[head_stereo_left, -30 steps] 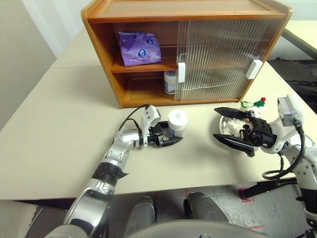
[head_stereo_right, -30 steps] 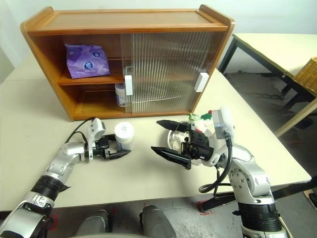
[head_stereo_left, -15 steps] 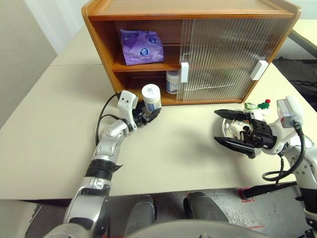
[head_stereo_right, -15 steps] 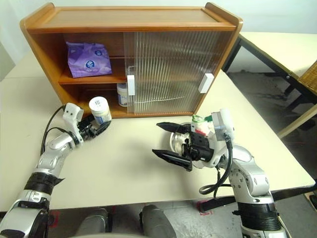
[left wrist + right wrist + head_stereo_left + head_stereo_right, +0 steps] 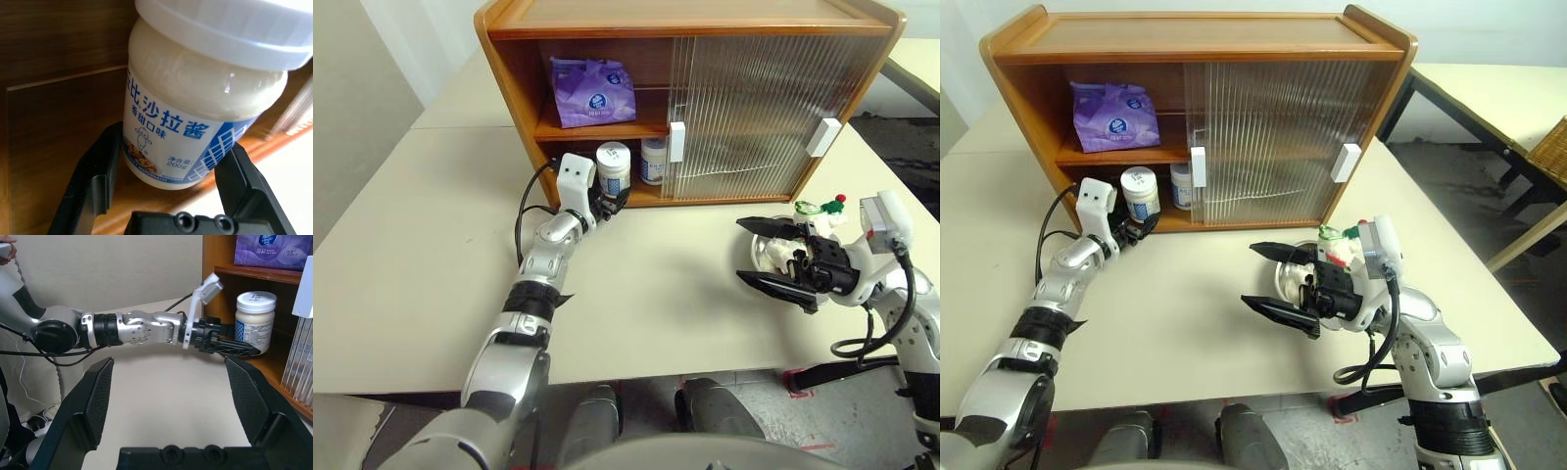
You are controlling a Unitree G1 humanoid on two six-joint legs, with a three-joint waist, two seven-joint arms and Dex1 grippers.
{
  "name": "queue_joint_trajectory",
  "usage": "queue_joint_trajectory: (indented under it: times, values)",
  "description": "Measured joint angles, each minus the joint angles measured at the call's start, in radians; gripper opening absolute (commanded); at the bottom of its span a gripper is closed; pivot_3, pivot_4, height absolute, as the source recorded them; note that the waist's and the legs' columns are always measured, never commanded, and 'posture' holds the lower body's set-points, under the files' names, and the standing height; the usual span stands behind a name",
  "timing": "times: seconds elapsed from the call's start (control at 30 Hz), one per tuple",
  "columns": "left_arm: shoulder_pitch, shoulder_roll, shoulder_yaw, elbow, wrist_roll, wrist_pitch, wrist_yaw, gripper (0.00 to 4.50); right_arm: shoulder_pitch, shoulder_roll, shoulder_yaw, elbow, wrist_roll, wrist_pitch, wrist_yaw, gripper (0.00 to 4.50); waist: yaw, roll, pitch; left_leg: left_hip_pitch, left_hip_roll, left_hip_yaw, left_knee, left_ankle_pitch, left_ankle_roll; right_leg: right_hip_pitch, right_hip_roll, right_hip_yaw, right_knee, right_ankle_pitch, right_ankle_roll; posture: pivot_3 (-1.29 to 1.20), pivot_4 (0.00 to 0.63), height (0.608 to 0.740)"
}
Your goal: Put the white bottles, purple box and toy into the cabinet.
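Note:
My left gripper point(image 5: 611, 199) is shut on a white bottle point(image 5: 613, 167) and holds it upright at the open left end of the cabinet's point(image 5: 514, 88) lower shelf. The left wrist view shows its fingers point(image 5: 98, 171) on both sides of the bottle point(image 5: 195, 107); I cannot tell whether the bottle rests on the shelf. A second white bottle point(image 5: 653, 161) stands on that shelf by the sliding door. The purple box point(image 5: 592, 93) lies on the upper shelf. My right gripper point(image 5: 771, 258) hovers open over the table's right part. Behind it, the toy point(image 5: 820, 209) peeks out.
A round steel bowl point(image 5: 1285, 280) sits on the table behind my right gripper, next to the toy. The ribbed sliding doors point(image 5: 754, 108) cover the cabinet's right half. Another table point(image 5: 1489, 88) and a wicker basket point(image 5: 1552, 147) stand off to the right.
My left gripper has carried the white bottle from the middle of the table up to the cabinet's lower shelf opening. The right gripper has stayed where it was.

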Motion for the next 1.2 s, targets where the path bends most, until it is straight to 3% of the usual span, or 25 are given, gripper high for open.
queue_joint_trajectory:
  times: [0.37, 0.83, 0.97, 1.2]
  values:
    - [-0.14, -0.038, 0.017, 0.235, 0.023, -0.015, 0.132, 3.13, -0.003, 0.0, 0.0, -0.023, 0.001, 0.007, -0.03, 4.5, -0.002, -0.001, 0.001, 0.0, -0.003, -0.001, 0.0, 0.001, 0.001, 0.0, -0.002, 0.0, 0.0, 0.002, 0.007, -0.23, 0.059, 0.74]
    - [-0.256, -0.079, 0.123, 0.445, -0.028, -0.074, 0.171, 3.13, -0.003, 0.0, 0.0, -0.031, 0.001, 0.016, -0.044, 4.5, -0.019, -0.002, 0.003, 0.001, -0.007, 0.001, 0.001, 0.005, 0.005, 0.002, -0.004, 0.001, 0.0, 0.002, 0.005, -0.24, 0.06, 0.74]
    - [-0.26, -0.079, 0.123, 0.45, -0.023, -0.082, 0.179, 4.48, -0.003, -0.002, 0.0, -0.031, 0.002, 0.017, -0.046, 4.5, -0.026, -0.003, 0.004, 0.001, -0.008, 0.001, 0.002, 0.005, 0.005, 0.002, -0.004, 0.001, 0.0, 0.001, 0.005, -0.24, 0.058, 0.74]
    - [-0.259, -0.077, 0.12, 0.449, -0.001, -0.093, 0.191, 4.48, -0.004, -0.007, 0.0, -0.031, 0.002, 0.019, -0.042, 4.5, -0.027, -0.003, 0.004, 0.0, -0.008, 0.002, 0.002, 0.005, 0.005, 0.002, -0.004, 0.001, -0.001, 0.001, 0.005, -0.23, 0.054, 0.74]
